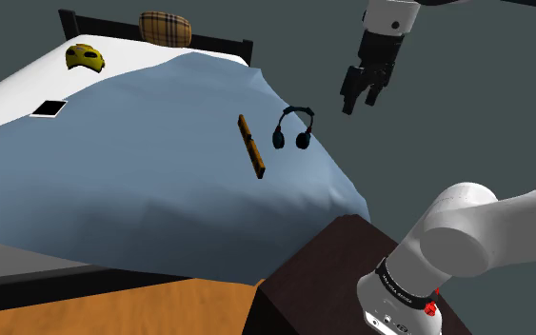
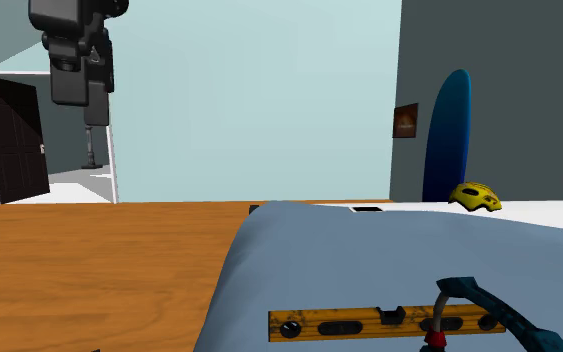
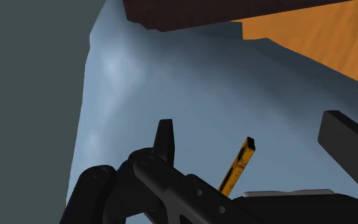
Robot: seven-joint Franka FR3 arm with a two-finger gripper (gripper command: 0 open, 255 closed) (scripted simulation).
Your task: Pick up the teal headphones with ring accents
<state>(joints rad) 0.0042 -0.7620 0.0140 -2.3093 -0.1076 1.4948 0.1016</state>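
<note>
**Fig.** Pre-grasp stage, as I read it. Gripper (image 1: 364, 90) hangs in the air off the bed's edge w/ fingers apart and nothing between them. I judge it sits high so I can drop onto the target w/o dragging the blue blanket (image 1: 142, 171). Headphones (image 1: 293, 128) lie flat on the blanket near that edge, approx. 8 o'clock from the gripper in the shoulder view, band toward 12, cups toward 6. A yellow-orange spirit level (image 1: 251, 147) lies just beside them at 8 o'clock, not touching, so I'd pinch the band. Appearance: dark in the shoulder view; teal band w/ a small red detail in the second exterior view. Rings too small to tell.
</note>
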